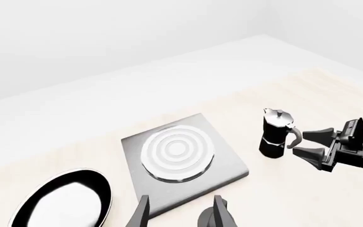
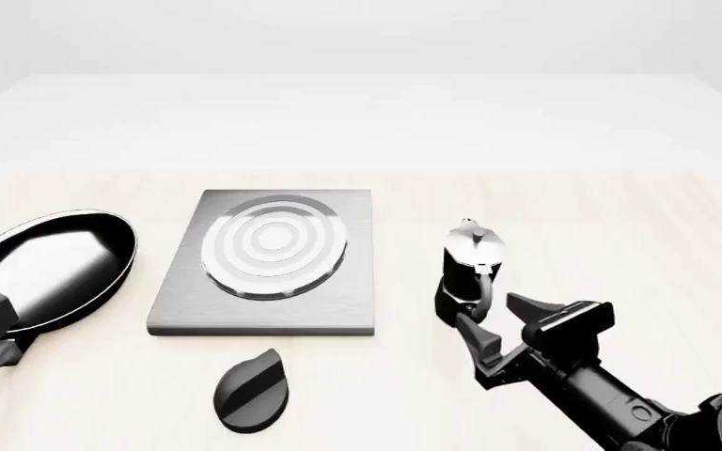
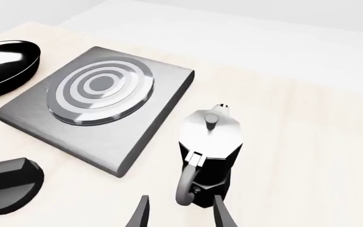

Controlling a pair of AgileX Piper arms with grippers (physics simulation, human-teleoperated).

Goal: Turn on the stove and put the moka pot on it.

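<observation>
The stove point(image 2: 267, 263) is a flat grey slab with silver rings lying mid-table; it also shows in the left wrist view point(image 1: 181, 151) and the right wrist view point(image 3: 99, 90). Its black teardrop knob point(image 2: 251, 390) lies apart in front of it, also in the right wrist view point(image 3: 8, 184). The moka pot point(image 2: 470, 272) stands upright on the table right of the stove, handle toward me. My right gripper point(image 2: 488, 308) is open, its fingertips on either side of the handle point(image 3: 185, 189), not closed on it. My left gripper point(image 1: 180, 215) is open and empty, at the left edge of the front view, near the frying pan.
A round black frying pan point(image 2: 48, 272) lies left of the stove, its handle pointing to the near left edge. The pale wooden table point(image 2: 662, 244) stretches right of the moka pot. A white wall stands behind the table.
</observation>
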